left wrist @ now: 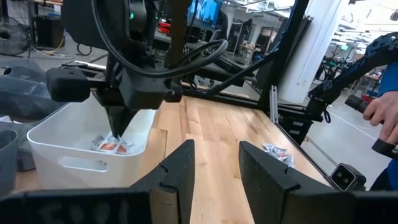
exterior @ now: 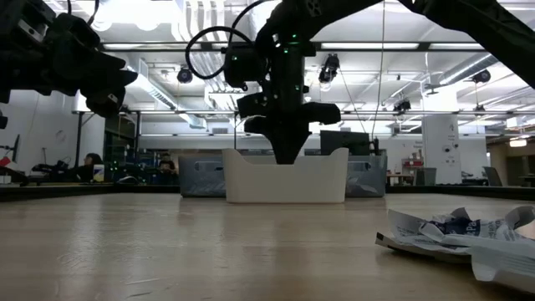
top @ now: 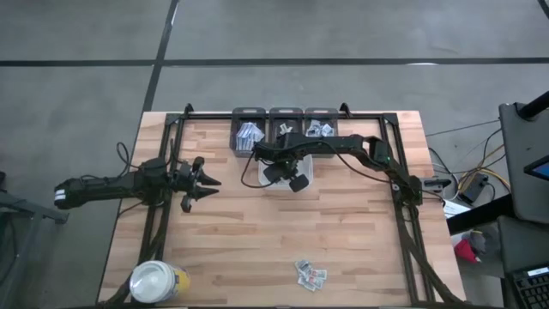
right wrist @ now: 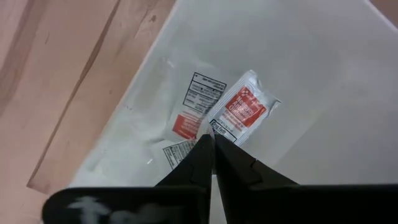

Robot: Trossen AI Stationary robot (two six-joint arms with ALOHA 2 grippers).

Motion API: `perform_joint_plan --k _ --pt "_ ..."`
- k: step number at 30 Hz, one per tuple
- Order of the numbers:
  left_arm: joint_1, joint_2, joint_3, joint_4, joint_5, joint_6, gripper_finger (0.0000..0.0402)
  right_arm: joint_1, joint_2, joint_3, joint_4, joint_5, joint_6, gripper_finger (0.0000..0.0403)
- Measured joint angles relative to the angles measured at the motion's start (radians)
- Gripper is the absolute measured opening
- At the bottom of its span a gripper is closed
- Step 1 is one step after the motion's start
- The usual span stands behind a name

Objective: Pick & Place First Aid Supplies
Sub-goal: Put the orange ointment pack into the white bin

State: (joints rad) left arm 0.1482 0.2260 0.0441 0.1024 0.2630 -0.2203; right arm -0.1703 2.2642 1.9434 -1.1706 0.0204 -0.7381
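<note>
Right gripper [right wrist: 213,138], jaws pinched shut on a red-printed packet [right wrist: 241,112], reaches down inside the white tray [right wrist: 323,74]; left gripper [left wrist: 214,163] hovers open, empty.

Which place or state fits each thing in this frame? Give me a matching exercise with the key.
Things:
1. right gripper
2. left gripper
3. yellow jar
4. loose packets

Places or states:
A. on the wood near the table's front edge, right of centre
B. shut, tips down inside the white tray on a red-printed sachet
C. open, holding nothing, at the table's left side
D. at the table's front left corner

Pairs: 1-B, 2-C, 3-D, 4-A
</note>
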Motion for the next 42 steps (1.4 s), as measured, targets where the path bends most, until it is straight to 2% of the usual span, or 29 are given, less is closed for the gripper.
perform_joint_plan --k 8,14,20,26,28,32,38,42 --pt "0.000 0.000 0.000 -0.001 0.000 0.001 0.0120 -0.001 0.000 -0.005 -0.001 0.010 0.006 0.0069" --pt "0.000 0.000 0.000 -0.002 0.000 0.000 0.0120 0.015 -0.011 0.071 -0.036 0.139 0.029 0.0102" --pt "0.000 0.000 0.000 -0.002 0.000 0.000 0.0120 0.061 -0.021 0.210 -0.166 0.136 0.154 0.0113" --pt "-0.001 0.000 0.000 -0.004 0.000 0.000 0.0120 0.122 -0.023 0.293 -0.292 0.129 0.338 0.0104" --pt "-0.001 0.000 0.000 -0.005 0.000 0.000 0.0119 0.147 -0.024 0.306 -0.335 0.110 0.408 0.0100" --pt "-0.001 0.000 0.000 -0.007 0.000 0.000 0.0119 0.197 -0.030 0.310 -0.392 -0.004 0.546 0.0091" --pt "0.000 0.000 0.000 -0.007 0.000 -0.017 0.0120 0.295 -0.030 0.300 -0.401 -0.129 0.743 0.0084" --pt "0.000 0.000 0.000 -0.007 0.001 -0.018 0.0120 0.370 -0.031 0.284 -0.401 -0.170 0.843 0.0085"
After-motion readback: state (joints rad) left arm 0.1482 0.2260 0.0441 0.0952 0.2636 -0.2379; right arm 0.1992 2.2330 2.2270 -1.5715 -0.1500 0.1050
